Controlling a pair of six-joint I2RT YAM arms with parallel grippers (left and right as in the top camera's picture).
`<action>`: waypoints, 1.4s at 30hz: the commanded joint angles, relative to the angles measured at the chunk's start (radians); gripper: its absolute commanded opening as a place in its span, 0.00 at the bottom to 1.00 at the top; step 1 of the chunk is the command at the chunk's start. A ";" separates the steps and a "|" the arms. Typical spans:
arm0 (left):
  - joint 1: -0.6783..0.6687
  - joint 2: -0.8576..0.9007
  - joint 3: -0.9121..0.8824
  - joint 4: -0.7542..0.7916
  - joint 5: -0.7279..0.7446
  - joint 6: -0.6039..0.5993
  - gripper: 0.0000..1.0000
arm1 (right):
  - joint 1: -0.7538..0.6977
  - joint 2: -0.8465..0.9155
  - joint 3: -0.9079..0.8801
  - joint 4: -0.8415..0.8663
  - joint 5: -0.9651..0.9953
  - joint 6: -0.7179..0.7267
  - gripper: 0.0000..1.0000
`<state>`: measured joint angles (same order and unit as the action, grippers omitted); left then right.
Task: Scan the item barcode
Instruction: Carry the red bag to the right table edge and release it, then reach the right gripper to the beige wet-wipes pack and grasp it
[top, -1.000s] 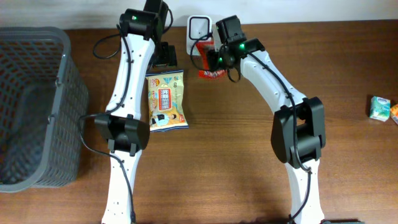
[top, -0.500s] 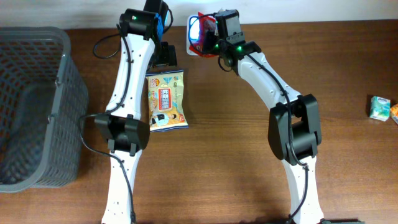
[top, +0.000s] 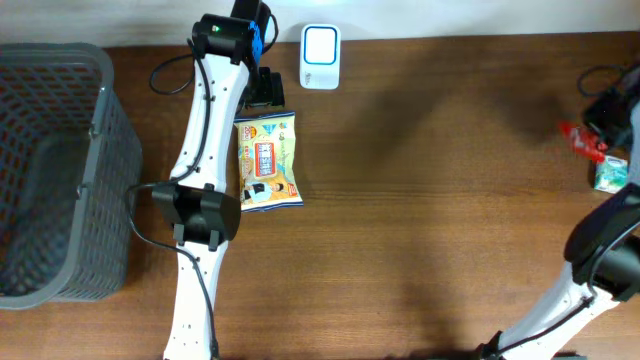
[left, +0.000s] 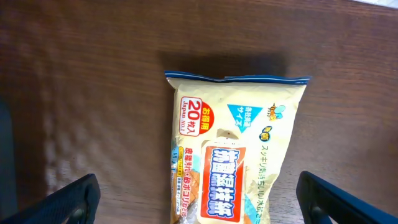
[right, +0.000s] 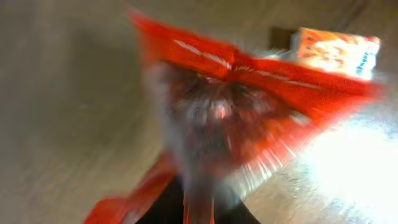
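Right gripper (top: 597, 120) had swung away from the barcode scanner (top: 320, 43) to the far right of the table (top: 420, 210), red packet (top: 576, 136) at its tips beside a small carton (top: 610, 173); blur hid whether the jaws pinched it. Scan presumably done.

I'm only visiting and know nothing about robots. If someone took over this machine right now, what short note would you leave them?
Left gripper: open, above the wipes packet, which lies flat on the table.
Right gripper: at the far right with the red packet, beside a small box; too blurred to tell its grip.
Scanner: back edge, nothing in front of it.
Done: red packet was at the scanner half a second ago.
Left: probably put it down, then scan the wipes packet.
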<state>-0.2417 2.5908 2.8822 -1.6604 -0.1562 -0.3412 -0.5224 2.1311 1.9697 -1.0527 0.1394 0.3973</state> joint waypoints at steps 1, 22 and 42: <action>-0.002 -0.006 0.015 -0.002 0.003 -0.006 0.99 | -0.029 0.033 -0.050 0.037 0.004 -0.004 0.86; -0.002 -0.006 0.015 -0.002 0.003 -0.006 0.99 | 0.928 0.167 -0.077 0.216 -0.809 -0.180 0.99; -0.002 -0.006 0.015 -0.002 0.003 -0.006 0.99 | 0.968 0.143 -0.390 0.337 -0.758 0.000 0.04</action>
<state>-0.2417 2.5908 2.8822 -1.6608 -0.1562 -0.3412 0.5079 2.2787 1.5864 -0.6479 -0.6888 0.4545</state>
